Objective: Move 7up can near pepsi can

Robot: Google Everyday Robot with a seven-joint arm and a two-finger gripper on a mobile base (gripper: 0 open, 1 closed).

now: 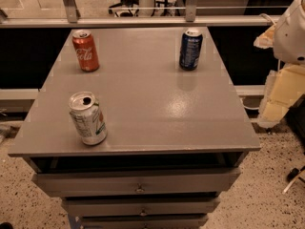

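The 7up can [87, 118] is silver-white with green marks and a label. It stands upright near the front left corner of the grey cabinet top [152, 94], its top opened. The pepsi can [190, 49] is dark blue and stands upright at the back right. My arm's white housing [291, 30] is at the right edge of the view, off the table. My gripper [279, 97] hangs below it as pale blocky parts, beside the table's right edge. It is far from both cans and holds nothing that I can see.
A red Coca-Cola can [86, 50] stands upright at the back left. The cabinet has drawers [139, 185] under the front edge. A metal rail [143, 20] runs behind the back edge. Speckled floor [267, 194] lies in front and to the right.
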